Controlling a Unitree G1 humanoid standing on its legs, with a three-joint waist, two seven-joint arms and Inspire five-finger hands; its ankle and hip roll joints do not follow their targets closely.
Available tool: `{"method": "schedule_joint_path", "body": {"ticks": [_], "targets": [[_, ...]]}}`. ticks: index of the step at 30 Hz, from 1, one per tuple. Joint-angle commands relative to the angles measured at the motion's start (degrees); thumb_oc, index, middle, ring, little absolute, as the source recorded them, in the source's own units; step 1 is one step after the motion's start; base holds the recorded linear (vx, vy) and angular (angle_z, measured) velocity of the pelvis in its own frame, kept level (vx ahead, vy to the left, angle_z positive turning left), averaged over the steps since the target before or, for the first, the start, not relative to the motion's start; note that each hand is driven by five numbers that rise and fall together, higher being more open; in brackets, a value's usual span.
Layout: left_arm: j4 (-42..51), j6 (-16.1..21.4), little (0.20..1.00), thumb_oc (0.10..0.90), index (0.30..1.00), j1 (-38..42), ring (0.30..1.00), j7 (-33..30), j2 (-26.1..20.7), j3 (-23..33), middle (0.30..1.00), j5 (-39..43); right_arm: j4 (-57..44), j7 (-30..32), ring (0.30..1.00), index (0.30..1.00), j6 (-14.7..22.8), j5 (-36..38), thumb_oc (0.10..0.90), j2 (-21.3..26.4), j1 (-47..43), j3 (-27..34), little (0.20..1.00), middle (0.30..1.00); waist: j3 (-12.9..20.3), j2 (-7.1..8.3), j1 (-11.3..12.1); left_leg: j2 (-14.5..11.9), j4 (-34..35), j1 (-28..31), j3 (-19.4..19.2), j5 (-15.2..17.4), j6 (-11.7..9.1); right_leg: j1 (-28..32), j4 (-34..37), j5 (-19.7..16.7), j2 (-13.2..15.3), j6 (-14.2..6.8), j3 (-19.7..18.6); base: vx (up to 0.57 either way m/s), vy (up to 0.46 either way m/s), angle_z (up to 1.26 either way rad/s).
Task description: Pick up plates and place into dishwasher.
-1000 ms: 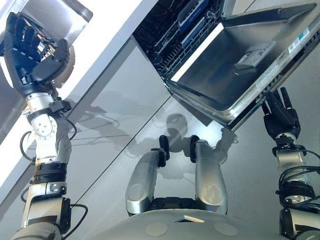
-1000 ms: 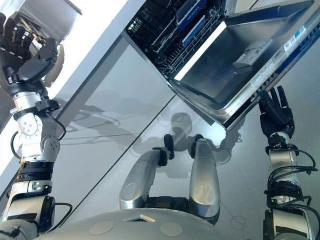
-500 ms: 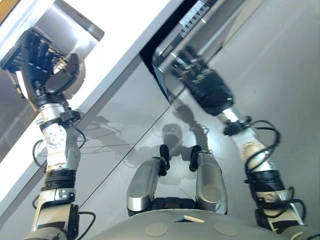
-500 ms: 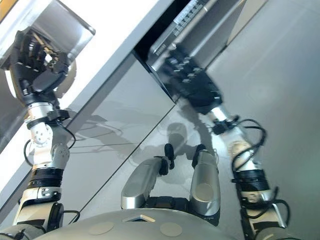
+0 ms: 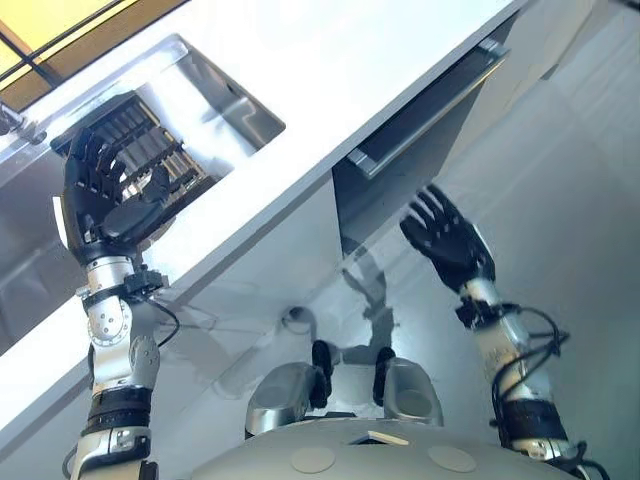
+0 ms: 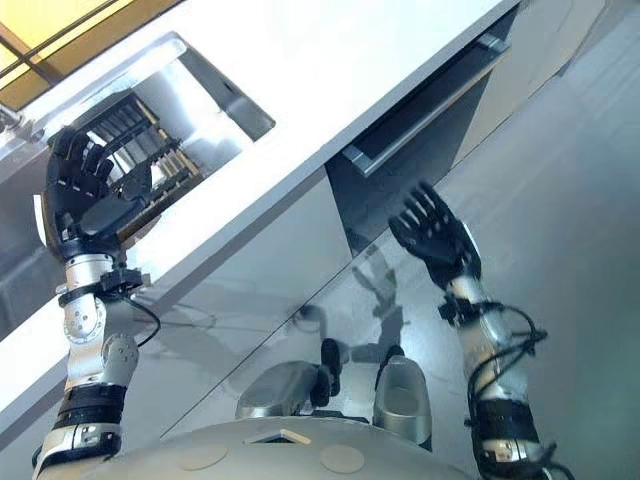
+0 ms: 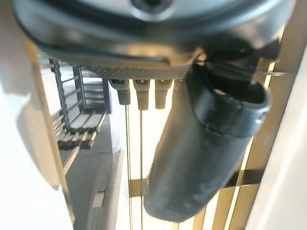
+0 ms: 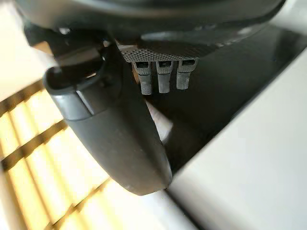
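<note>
Left eye view is showing you the dishwasher (image 5: 420,150) shut, its dark front panel sitting under the front edge of the white worktop (image 5: 330,60) with a long bar handle (image 5: 425,125) running along its top. I cannot tell where the plates are; a dark dish rack (image 5: 150,150) is standing inside the steel sink (image 5: 225,95) sunk into the worktop, and whether it is carrying any is not clear. Your left hand (image 5: 105,200) is hanging raised over the sink's near rim, in front of the rack, palm toward the right, fingers loosely bent and gripping nothing. Your right hand (image 5: 447,240) is hovering just below the dishwasher front, fingers spread straight and wide, holding nothing and not touching the handle.
</note>
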State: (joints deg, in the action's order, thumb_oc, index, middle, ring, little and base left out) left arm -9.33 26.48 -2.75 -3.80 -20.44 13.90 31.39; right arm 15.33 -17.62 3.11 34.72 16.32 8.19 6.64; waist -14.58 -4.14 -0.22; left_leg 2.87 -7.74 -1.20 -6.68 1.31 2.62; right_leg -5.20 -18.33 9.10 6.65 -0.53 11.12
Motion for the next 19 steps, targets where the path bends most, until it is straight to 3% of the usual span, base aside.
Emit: {"method": "schedule_joint_path", "body": {"ticks": [1, 6, 13, 19], "targets": [[6.4, 4.6, 0.900, 0.800, 0.900, 0.3, 0.900, 1.2, -1.8, 4.2, 0.900, 0.0, -0.9, -0.6, 0.900, 0.900, 7.4, -7.9, 0.800, -2.3, -1.2, -0.9, 0.900, 0.900, 3.8, 1.32, -0.9, 2.1, 0.9, 2.2, -1.6, 4.0, 0.3, 2.1, 8.5, -5.6, -0.8, -5.0, -2.2, -0.08, -0.027, -0.09], [4.7, 1.9, 0.900, 0.800, 0.900, 3.9, 0.900, 0.2, -2.0, 3.3, 0.900, -0.7, 14.6, 1.2, 0.900, 0.900, 7.4, -16.9, 0.800, -0.4, 0.0, -4.0, 0.900, 0.900, 5.4, 2.18, -1.3, 1.4, 7.7, 6.0, -1.5, 2.3, -0.5, 5.1, 12.0, -6.1, -2.3, -5.0, -1.4, -0.10, -0.050, -0.07], [0.7, -0.8, 0.900, 0.800, 0.900, 7.7, 0.900, 1.3, -2.4, 1.6, 0.900, 1.4, 31.1, 4.0, 0.900, 0.900, 6.4, -26.4, 0.800, 0.5, -2.1, -7.7, 0.900, 0.900, 6.5, 2.61, -0.6, 1.3, 9.4, 8.2, -1.8, 2.7, -0.7, 7.4, 14.3, -6.3, -2.7, -5.1, -0.4, -0.07, -0.032, 0.04], [-1.2, -3.1, 0.900, 0.800, 0.900, 9.5, 0.900, 2.8, -2.8, 0.1, 0.900, 4.1, 44.1, 5.9, 0.900, 0.900, 2.0, -31.5, 0.800, 1.1, -5.1, -10.1, 0.900, 0.900, 7.4, 2.78, 1.1, 1.0, 10.1, 9.3, -1.3, 3.0, -0.6, 9.3, 14.7, -5.5, -3.0, -4.8, 0.6, -0.05, -0.054, 0.09]]}}
